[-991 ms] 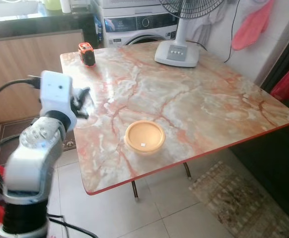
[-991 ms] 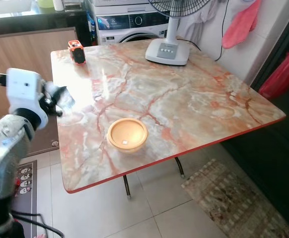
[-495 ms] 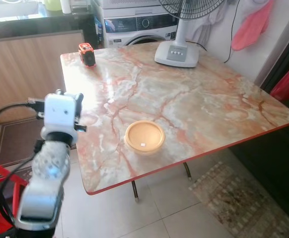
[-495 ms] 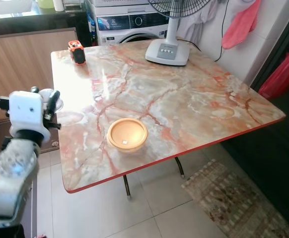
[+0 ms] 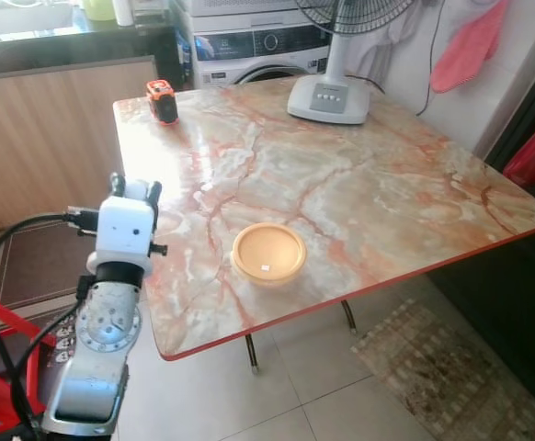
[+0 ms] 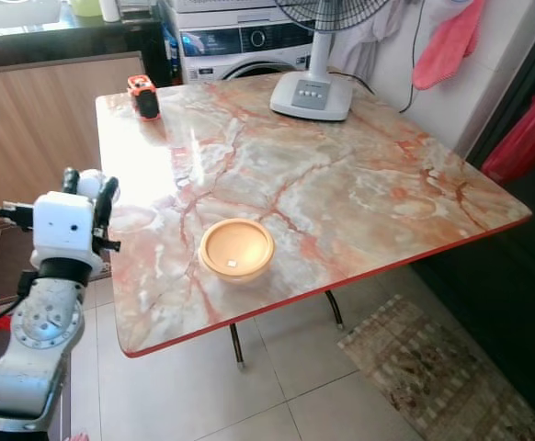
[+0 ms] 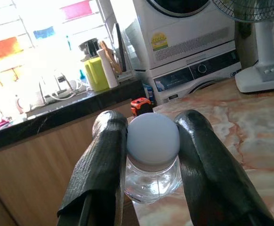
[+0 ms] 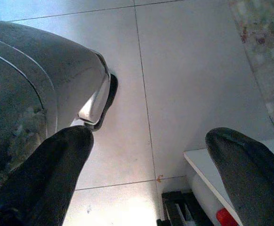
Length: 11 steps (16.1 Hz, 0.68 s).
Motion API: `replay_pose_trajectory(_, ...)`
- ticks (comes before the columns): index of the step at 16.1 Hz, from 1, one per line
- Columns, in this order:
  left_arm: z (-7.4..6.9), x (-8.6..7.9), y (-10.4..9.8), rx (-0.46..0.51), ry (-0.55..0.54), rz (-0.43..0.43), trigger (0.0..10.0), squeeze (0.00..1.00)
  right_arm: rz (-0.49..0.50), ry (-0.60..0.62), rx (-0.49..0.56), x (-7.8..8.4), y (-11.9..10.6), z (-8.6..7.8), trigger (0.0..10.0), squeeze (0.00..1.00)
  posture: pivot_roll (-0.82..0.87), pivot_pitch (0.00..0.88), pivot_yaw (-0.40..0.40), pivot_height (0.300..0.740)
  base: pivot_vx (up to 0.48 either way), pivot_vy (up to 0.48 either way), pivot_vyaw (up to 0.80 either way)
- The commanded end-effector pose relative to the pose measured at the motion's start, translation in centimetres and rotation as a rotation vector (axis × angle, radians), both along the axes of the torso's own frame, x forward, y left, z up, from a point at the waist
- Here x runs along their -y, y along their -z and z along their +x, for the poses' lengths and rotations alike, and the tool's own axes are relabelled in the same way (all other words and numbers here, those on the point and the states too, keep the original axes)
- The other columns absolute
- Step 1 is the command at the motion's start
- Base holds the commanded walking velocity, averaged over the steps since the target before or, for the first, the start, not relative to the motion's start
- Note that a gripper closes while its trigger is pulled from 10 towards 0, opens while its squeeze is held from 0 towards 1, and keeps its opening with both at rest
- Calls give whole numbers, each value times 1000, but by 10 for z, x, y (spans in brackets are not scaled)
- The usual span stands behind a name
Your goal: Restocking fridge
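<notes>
left claw (image 7: 149, 141) grips clear bottle (image 7: 152, 181), white cap | right claw (image 8: 151, 160) wide

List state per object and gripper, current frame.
Left gripper: shut on the bottle, at the table's left edge.
Bottle: clear, white cap on, tipped over between the fingers.
Right gripper: open, hanging idle over the floor tiles.
Orange bowl: upright on the table, no lid.
Fan: standing at the table's far edge; whether it runs is unclear.
Tape measure: resting at the far left corner.
</notes>
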<state>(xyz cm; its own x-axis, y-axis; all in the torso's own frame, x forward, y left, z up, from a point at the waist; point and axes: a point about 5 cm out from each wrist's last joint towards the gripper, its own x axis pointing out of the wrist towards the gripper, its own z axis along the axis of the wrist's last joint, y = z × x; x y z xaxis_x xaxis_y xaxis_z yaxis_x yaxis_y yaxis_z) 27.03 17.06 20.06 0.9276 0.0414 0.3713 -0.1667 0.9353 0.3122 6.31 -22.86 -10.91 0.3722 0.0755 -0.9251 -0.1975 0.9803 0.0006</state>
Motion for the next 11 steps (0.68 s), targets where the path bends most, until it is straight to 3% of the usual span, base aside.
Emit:
replay_pose_trajectory(1, 0, 10, -7, 59, 36, 39, 10000, 0, -7, -76, -21, 0, 0, -3, 10000, 0, 108, 0, -19, 740, 0, 0, 0)
replay_pose_trajectory(3, 1, 14, -10, 80, 61, 59, 10000, 0, -4, -153, -47, -2, 1, -3, 10000, 0, 105, 0, -17, 740, 0, 0, 0)
replay_pose_trajectory(4, 1, 16, -11, 92, 74, 81, 10000, 0, -9, -123, -41, -1, 1, -3, 10000, 0, 102, 0, -15, 740, 0, 0, 0)
replay_pose_trajectory(6, 1, 18, -8, 89, 73, 80, 10000, 0, -8, -76, -53, 0, 1, -5, 10000, 0, 98, 0, -8, 740, 0, 0, -800)
replay_pose_trajectory(8, 3, 22, -12, 106, 91, 89, 10000, 0, -44, -237, -74, -1, 1, -2, 10000, 0, 106, 0, -13, 740, 0, 0, -788)
replay_pose_trajectory(11, 4, 18, -17, 136, 66, 92, 10000, 0, -42, -215, -73, 0, 1, -1, 10000, 0, 105, 0, -16, 740, 0, 0, -781)
